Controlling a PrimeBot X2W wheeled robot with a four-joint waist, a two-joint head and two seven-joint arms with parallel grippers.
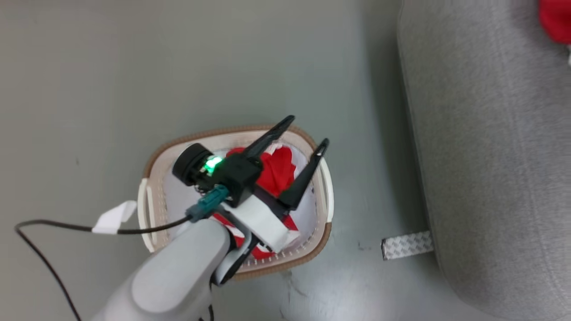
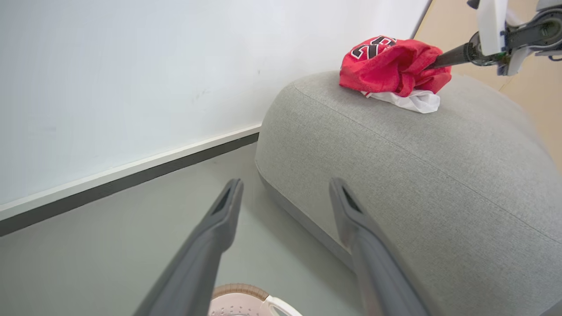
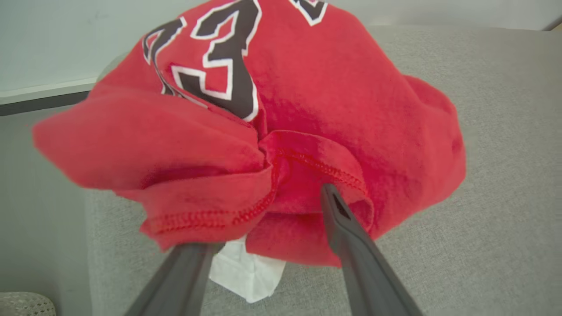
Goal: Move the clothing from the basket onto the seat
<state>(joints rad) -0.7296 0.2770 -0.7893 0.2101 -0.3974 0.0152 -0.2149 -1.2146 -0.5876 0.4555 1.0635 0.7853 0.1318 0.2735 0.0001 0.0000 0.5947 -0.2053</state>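
The left arm's pale, smooth forearm (image 1: pixel 178 267) rises from the bottom edge of the head view. It ends in a white block and a black wrist housing lit by a green light (image 1: pixel 213 163). A thin black cable (image 1: pixel 53 224) with a white tag (image 1: pixel 113 217) trails off it across the floor. The left gripper (image 1: pixel 308 130) hangs over the basket with its long, tapered jaws spread wide and nothing between them.

Below it stands the basket (image 1: pixel 232 130), a rounded cream plastic tub with rows of small holes, a brown woven-looking rim and white handles. Inside, a crumpled red garment (image 1: pixel 279 171) lies on the pale liner (image 1: pixel 176 200). The arm hides much of it, so its lettering and trim are hard to make out.

The floor (image 1: pixel 223 67) is smooth, grey-green and faintly glossy. A strip of patterned tape (image 1: pixel 407 245) lies on it, reaching the sofa's base.

The sofa (image 1: pixel 490 156) is a big rounded mass in coarse grey weave, cut off by the frame edges. On its top rests the numbered jersey (image 2: pixel 386 66), soft fleecy red cloth bunched in folds, showing a black 23 outlined in white. A white piece (image 2: pixel 412 100) pokes out beneath. The right gripper (image 3: pixel 300 197) has its jaws open at a stitched fold of the jersey. One fingertip is buried under the cloth.

Behind stand a plain white wall (image 2: pixel 131 66) and a dark skirting (image 2: pixel 131 175).
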